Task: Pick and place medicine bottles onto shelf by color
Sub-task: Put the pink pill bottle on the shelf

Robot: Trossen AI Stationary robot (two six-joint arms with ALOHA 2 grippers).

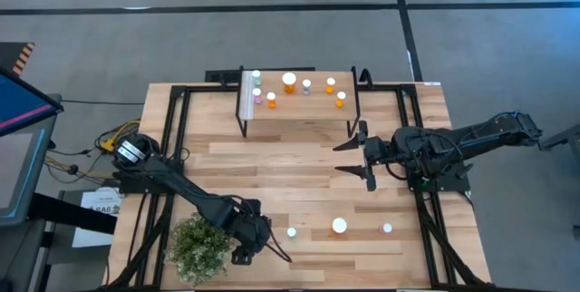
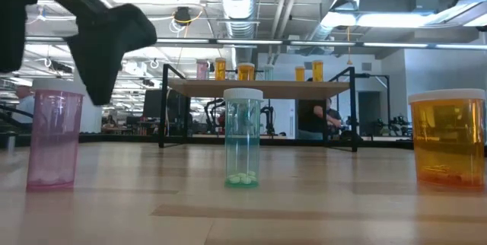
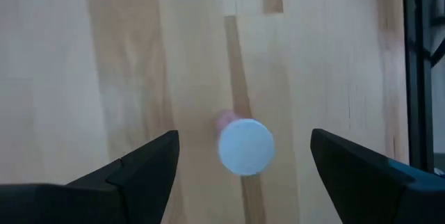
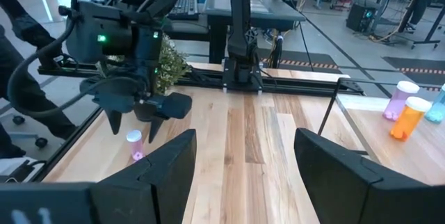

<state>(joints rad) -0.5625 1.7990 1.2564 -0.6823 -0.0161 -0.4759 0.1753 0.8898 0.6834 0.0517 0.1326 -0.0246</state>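
My left gripper (image 3: 243, 140) hangs open above a small pink bottle with a white cap (image 3: 245, 147), one finger on each side and not touching it. From the right wrist view the same pink bottle (image 4: 133, 145) stands upright on its base below the left gripper (image 4: 135, 123). A blue-green bottle (image 1: 292, 233), a larger orange one (image 1: 339, 226) and another pink one (image 1: 387, 228) stand near the table's near edge. The shelf (image 1: 297, 111) at the far side carries several bottles. My right gripper (image 1: 347, 158) waits open at mid-table, right of centre.
A bushy green plant (image 1: 198, 248) sits at the near left corner, close behind my left gripper (image 1: 265, 242). Black frame rails (image 1: 172, 147) run along both table sides. Bare wood lies between the shelf and the near row of bottles.
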